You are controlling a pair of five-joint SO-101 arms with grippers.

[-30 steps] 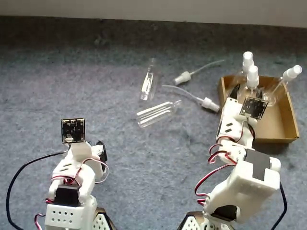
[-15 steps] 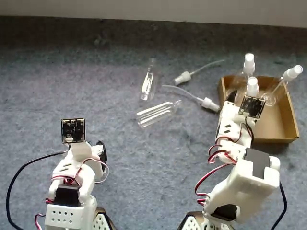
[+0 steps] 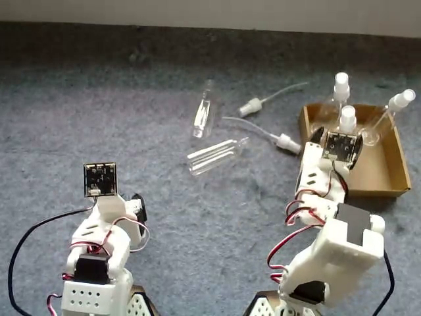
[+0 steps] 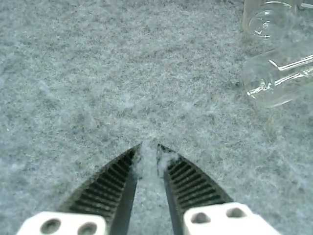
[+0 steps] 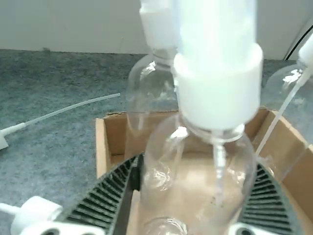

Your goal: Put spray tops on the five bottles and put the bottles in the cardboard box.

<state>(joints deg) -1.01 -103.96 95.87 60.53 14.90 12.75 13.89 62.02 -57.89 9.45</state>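
Right wrist view: my right gripper (image 5: 194, 169) pinches a clear held bottle (image 5: 195, 196), white spray top (image 5: 217, 73) fitted, over the cardboard box (image 5: 110, 142). I cannot tell whether its base touches the box floor. Just beyond my fingers stand two more topped bottles: the rear bottle (image 5: 146, 83) half hidden behind the held one, and the side bottle (image 5: 288, 88) cut off at the edge. That makes three topped.

On the grey carpet (image 3: 131, 99) beside this gripper lie the near spray top (image 3: 287, 142) and the far spray top (image 3: 252, 105), both with long tubes. Past them are the near bare bottle (image 3: 214, 156) and the far bare bottle (image 3: 203, 113).

My left gripper (image 4: 149, 147) is pressed almost together on nothing, and both bare bottles lie ahead of it, partly cut off.
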